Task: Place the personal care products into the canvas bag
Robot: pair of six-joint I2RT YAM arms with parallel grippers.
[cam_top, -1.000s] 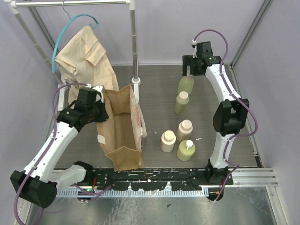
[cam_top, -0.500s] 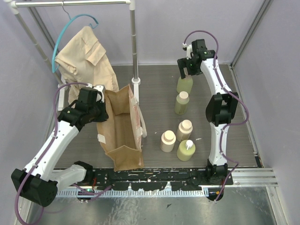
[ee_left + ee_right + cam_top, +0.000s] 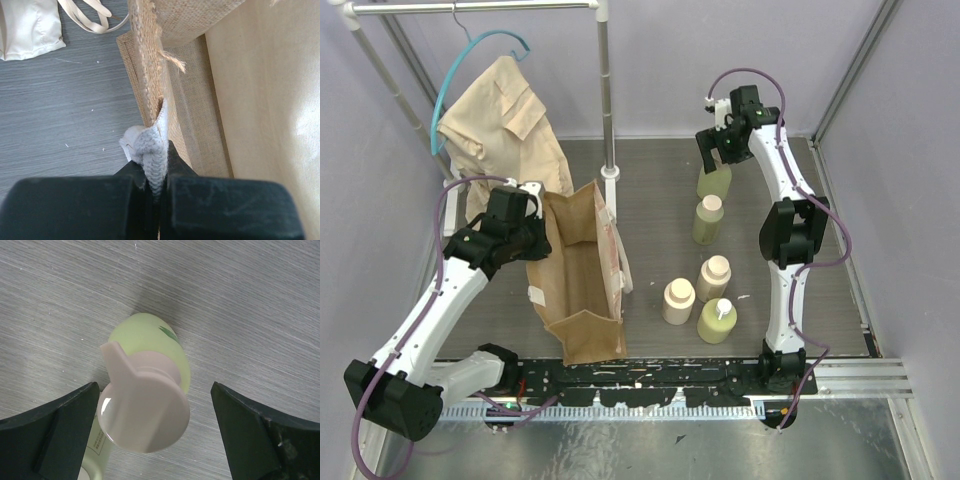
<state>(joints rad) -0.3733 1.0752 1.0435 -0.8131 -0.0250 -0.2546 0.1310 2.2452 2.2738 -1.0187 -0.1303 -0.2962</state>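
The tan canvas bag (image 3: pixel 582 270) stands open at centre left. My left gripper (image 3: pixel 535 232) is at its left rim, shut on the whitish woven strap (image 3: pixel 152 150) where it joins the burlap edge (image 3: pixel 150 65). To the right stand three olive-green bottles (image 3: pixel 715 180) (image 3: pixel 707 222) (image 3: pixel 717 320) and two beige ones (image 3: pixel 713 278) (image 3: pixel 678 300). My right gripper (image 3: pixel 712 152) hovers open over the farthest green bottle. In the right wrist view its cream cap (image 3: pixel 145 405) lies between the spread fingers (image 3: pixel 65 425), untouched.
A beige shirt on a teal hanger (image 3: pixel 500 120) hangs from the rack at back left. The rack's pole (image 3: pixel 607 100) rises just behind the bag. Purple walls close in both sides. A second green bottle (image 3: pixel 95 452) stands close beside the targeted one.
The right arm has swung left and settled over the farthest green bottle, jaws still spread. The left arm and the bag have not moved.
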